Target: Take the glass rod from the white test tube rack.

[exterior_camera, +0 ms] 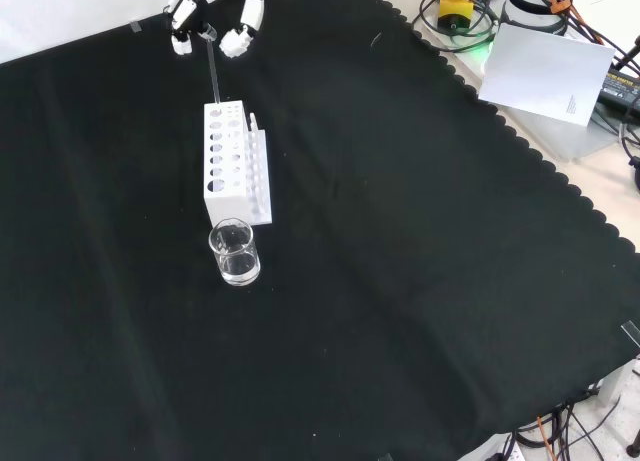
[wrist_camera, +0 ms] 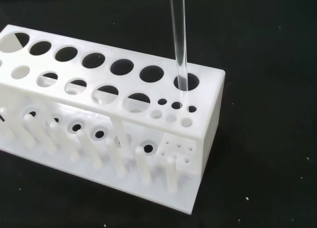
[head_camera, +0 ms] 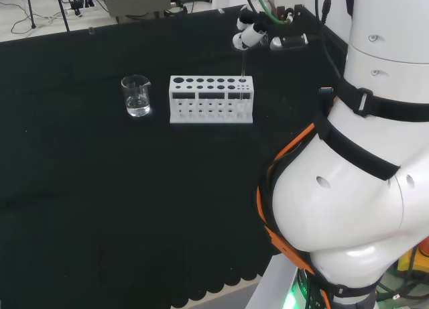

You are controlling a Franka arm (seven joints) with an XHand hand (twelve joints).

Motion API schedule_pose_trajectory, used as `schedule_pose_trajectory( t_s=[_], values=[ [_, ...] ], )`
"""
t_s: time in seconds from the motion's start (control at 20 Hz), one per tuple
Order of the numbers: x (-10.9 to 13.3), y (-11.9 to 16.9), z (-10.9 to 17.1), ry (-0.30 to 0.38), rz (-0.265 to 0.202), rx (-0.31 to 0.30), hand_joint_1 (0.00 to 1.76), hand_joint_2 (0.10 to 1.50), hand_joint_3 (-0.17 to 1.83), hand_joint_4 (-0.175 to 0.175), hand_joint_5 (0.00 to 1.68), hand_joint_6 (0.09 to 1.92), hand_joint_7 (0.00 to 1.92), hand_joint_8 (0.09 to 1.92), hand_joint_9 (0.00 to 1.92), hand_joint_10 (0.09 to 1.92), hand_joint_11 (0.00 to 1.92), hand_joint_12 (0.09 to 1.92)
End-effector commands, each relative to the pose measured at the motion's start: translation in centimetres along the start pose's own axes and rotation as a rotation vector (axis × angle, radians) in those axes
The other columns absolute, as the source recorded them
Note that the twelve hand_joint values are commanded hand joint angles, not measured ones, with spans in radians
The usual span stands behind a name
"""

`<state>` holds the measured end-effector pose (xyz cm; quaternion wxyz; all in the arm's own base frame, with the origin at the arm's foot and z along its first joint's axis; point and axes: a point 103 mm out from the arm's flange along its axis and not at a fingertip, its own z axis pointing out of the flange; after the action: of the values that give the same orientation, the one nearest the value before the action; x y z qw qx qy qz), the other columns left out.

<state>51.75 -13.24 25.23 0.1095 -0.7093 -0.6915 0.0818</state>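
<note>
The white test tube rack (head_camera: 211, 100) (exterior_camera: 226, 167) (wrist_camera: 111, 120) stands on the black cloth. The clear glass rod (head_camera: 242, 62) (exterior_camera: 213, 73) (wrist_camera: 179, 40) stands almost upright, its lower end in the large end hole at the rack's corner. My hand (head_camera: 252, 31) (exterior_camera: 214, 3) hovers just above that end of the rack, its fingers open around the rod's top. In the head view the hand is over the rack's right end; in the front view it is above the rack's far end.
A small glass beaker (head_camera: 137, 96) (exterior_camera: 234, 253) with a little clear liquid stands close to the rack's other end. A white sheet (exterior_camera: 548, 73) and cables lie beyond the cloth's scalloped edge. My arm's white links (head_camera: 355, 161) stand at the head view's right.
</note>
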Motion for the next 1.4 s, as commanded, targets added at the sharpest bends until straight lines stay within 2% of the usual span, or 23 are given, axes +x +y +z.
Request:
schedule_pose_trajectory(
  t_s=[0.05, 0.55, 1.1, 1.15, 1.25, 1.3, 1.4],
  values=[
    [0.0, 0.0, 0.0, 0.005, -0.004, 0.003, 0.70, 0.90, 0.62, -0.175, 0.33, 0.81, 0.94, 0.98, 1.11, 0.94, 0.48, 1.39],
    [-0.6, 0.1, 0.5, 0.008, -0.021, -0.001, 0.74, 0.91, 0.62, -0.175, 0.41, 0.93, 0.99, 0.99, 1.24, 0.98, 0.61, 1.34],
    [1.1, 0.8, 0.2, -0.008, -0.044, -0.013, 0.97, 0.89, 0.67, -0.175, 0.61, 1.07, 1.07, 1.01, 1.35, 0.94, 0.81, 1.27],
    [1.2, 0.8, 0.3, -0.016, -0.041, -0.017, 1.01, 0.96, 0.54, -0.175, 0.66, 1.18, 1.07, 1.02, 1.37, 0.95, 0.85, 1.26],
    [1.2, 1.1, 0.3, -0.053, -0.024, -0.044, 1.07, 1.09, 0.29, -0.175, 0.74, 1.30, 1.09, 1.06, 1.39, 0.98, 0.96, 1.22],
    [1.2, 1.4, 0.0, -0.050, -0.015, -0.091, 1.13, 1.10, 0.23, -0.175, 0.78, 1.28, 1.02, 1.13, 1.42, 1.02, 1.07, 1.17],
    [1.3, 1.6, -0.4, -0.034, -0.015, -0.146, 1.22, 0.95, 0.47, -0.175, 0.80, 1.24, 1.02, 1.24, 1.47, 1.07, 1.24, 1.06]
  ],
)
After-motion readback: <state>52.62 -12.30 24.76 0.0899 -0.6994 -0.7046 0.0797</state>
